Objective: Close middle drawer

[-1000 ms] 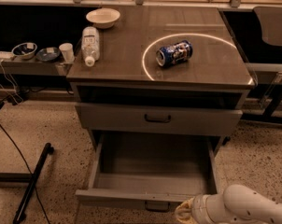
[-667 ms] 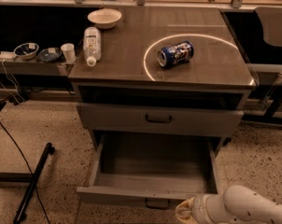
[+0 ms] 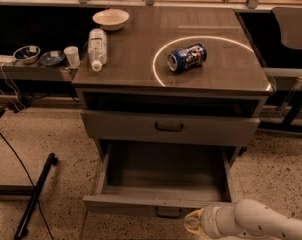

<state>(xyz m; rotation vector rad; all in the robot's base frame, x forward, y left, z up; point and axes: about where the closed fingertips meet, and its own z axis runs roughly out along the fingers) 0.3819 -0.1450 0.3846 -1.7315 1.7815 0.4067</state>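
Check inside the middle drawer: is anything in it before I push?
The middle drawer shows only bare grey floor and walls, nothing lying in it. Its rear part is covered by the drawer above. The gripper sits at its front, right of the pull.

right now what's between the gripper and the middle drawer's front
Nothing shows there. In the camera view the gripper sits low in frame, close by the front of the pulled-out middle drawer, just right of its dark pull.

White arm [image 3: 263, 223] lay low across the lower right corner, near level, gripper [image 3: 193, 223] at bottom edge, pointed left
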